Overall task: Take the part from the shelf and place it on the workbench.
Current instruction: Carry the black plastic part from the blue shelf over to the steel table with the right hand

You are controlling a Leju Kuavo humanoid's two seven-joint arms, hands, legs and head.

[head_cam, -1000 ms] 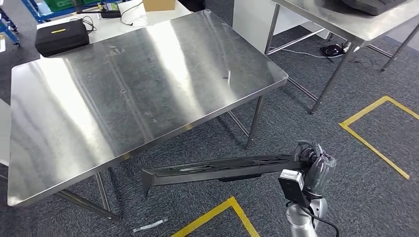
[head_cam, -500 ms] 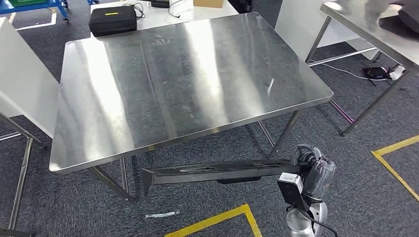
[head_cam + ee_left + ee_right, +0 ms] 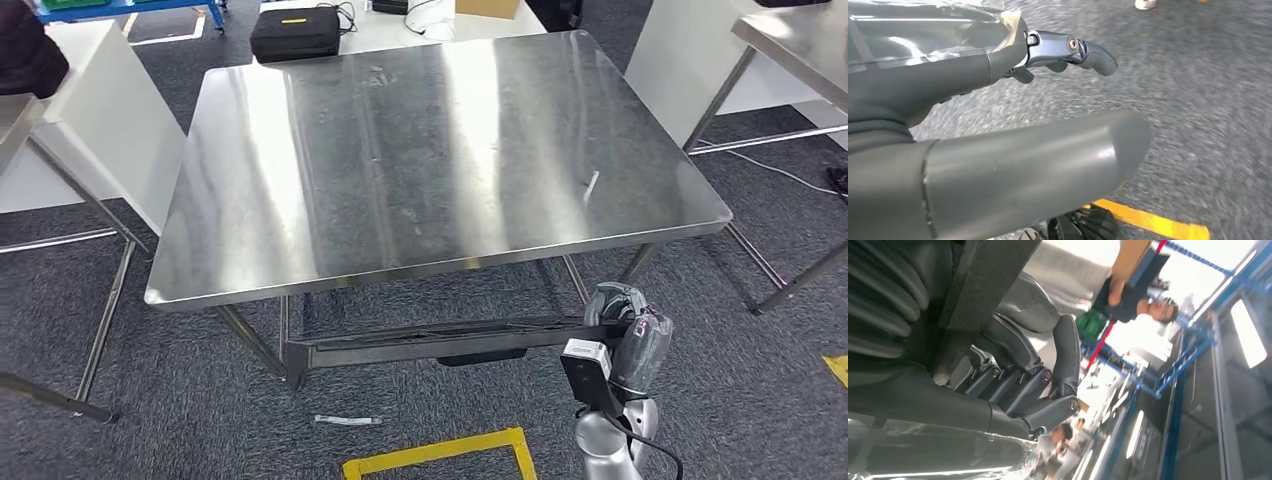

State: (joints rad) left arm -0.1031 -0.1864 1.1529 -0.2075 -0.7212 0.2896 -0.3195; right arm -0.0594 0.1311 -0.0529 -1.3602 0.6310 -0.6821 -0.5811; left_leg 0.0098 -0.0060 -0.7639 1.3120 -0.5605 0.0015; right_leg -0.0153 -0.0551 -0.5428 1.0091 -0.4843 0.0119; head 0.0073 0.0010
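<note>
1. The right hand [image 3: 622, 312] grasps one end of the part [image 3: 430, 343], low in the head view and nearest the robot; in the right wrist view its dark fingers [image 3: 1023, 380] wrap around the part's dark bar [image 3: 983, 295].
2. The part is a long, dark, narrow rail. Its long axis runs roughly level and parallel to the near edge of the surface [image 3: 440, 160], pointing away from the right hand toward the robot's left, where its free end angles down a little.
3. The part hangs in the air in front of the surface's near edge and lower than it, over the grey carpet [image 3: 200, 420]; it does not touch the surface.
4. The left hand [image 3: 998, 125] hangs above the carpet with nothing in it, its thumb and dark fingers [image 3: 1073, 50] held apart.
5. On the carpet, below the part, lie a small pale strip [image 3: 347, 420] and yellow tape [image 3: 440, 455].
6. A small light object [image 3: 591, 185] lies on the surface, near its right edge.
7. Beyond the surface's far left corner sits a black case [image 3: 295, 33] on a white table.
</note>
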